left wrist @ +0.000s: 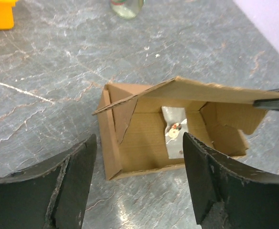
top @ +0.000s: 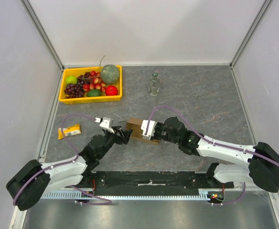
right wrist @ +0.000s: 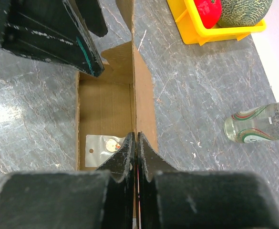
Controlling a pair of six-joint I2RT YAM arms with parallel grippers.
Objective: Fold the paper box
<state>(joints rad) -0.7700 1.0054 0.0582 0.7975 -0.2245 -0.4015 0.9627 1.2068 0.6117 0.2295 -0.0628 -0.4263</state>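
Nearest the bases, the left gripper [left wrist: 139, 140] stands wide, its fingers spread to either side of the near wall of the paper box [left wrist: 201, 90]; whether they touch it I cannot tell. The right gripper [right wrist: 136, 153] is pinched tight on the box's raised lid panel. The box sits mid-table, and a small clear packet [left wrist: 174, 131] lies inside it, its print unreadable. Bare table [top: 201, 95] stretches to the right of the box. Farther back stands a bottle [right wrist: 258, 128], its label writing too blurred to read. A yellow fruit tray [top: 89, 99] sits at the far left.

Lab cell, white framed walls [top: 153, 28]
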